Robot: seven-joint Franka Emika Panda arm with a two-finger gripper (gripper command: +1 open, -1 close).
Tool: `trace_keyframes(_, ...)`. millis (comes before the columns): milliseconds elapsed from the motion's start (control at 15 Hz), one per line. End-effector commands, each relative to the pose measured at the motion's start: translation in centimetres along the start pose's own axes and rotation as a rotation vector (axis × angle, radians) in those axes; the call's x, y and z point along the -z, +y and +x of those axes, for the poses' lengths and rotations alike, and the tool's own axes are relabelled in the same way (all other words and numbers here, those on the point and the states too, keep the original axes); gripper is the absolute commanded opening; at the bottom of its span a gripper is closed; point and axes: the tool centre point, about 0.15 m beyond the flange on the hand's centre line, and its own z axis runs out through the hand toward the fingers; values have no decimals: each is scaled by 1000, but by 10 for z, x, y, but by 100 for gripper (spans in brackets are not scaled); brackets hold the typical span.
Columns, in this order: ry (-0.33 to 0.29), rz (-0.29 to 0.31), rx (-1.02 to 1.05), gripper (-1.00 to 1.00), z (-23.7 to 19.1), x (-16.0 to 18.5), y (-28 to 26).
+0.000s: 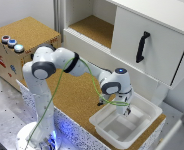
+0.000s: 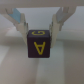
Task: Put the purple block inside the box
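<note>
The purple block (image 2: 39, 46) is a small cube with yellow letters on its faces. In the wrist view it sits between my gripper's (image 2: 39, 31) two fingertips, which press against its upper sides. In the exterior view my gripper (image 1: 126, 109) hangs over the far side of the box (image 1: 142, 126), a shallow white bin with a flared rim and ribs on its floor. Its fingers reach down to about rim height. The block itself is too small to make out in the exterior view.
A white cabinet (image 1: 152, 35) with a black handle (image 1: 142, 47) stands behind the box. A brown cardboard box (image 1: 29, 37) with coloured buttons sits at the exterior view's left. The white bin rests on a cork-topped surface (image 1: 74, 95).
</note>
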Motion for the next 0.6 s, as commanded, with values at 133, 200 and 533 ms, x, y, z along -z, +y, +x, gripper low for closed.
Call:
trace_keyframes(133,-95,-86,-105,-100,-10,-14,-18)
trace_keyframes(200,-134,-79,-132,-100,-21,-15,-13)
trace_keyframes(533,-40,-25,-106,100,-51,23,-10)
